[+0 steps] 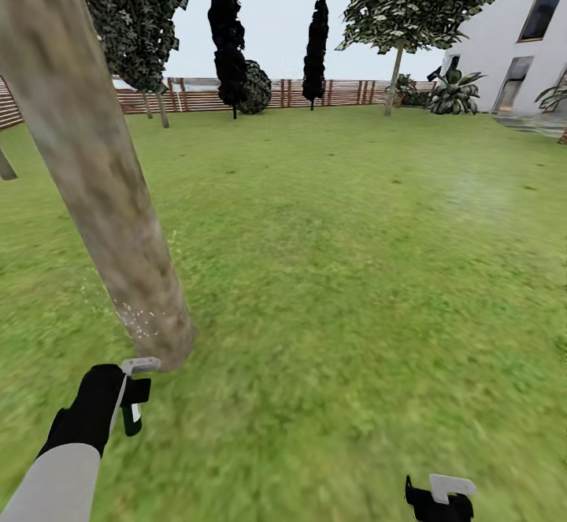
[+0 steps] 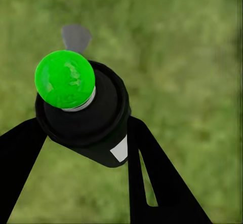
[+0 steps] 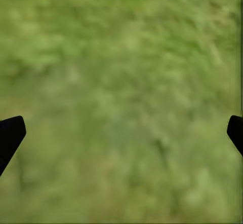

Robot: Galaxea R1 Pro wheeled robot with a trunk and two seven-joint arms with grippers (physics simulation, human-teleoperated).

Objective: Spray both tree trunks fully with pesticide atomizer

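Leaning over the lawn [image 1: 354, 270], the nearest tree trunk [image 1: 94, 175] stands just ahead of the left gripper [image 1: 130, 396], clenched on the pesticide atomizer [image 2: 86, 115], nozzle toward the trunk's speckled base. Right gripper [image 3: 121, 133] hangs spread, empty.

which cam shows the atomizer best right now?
Left wrist view: the atomizer sits large between the left gripper fingers, bright green cap and white label visible. Head view has it small, partly behind the gripper, near the tree trunk. Right wrist view: grass.
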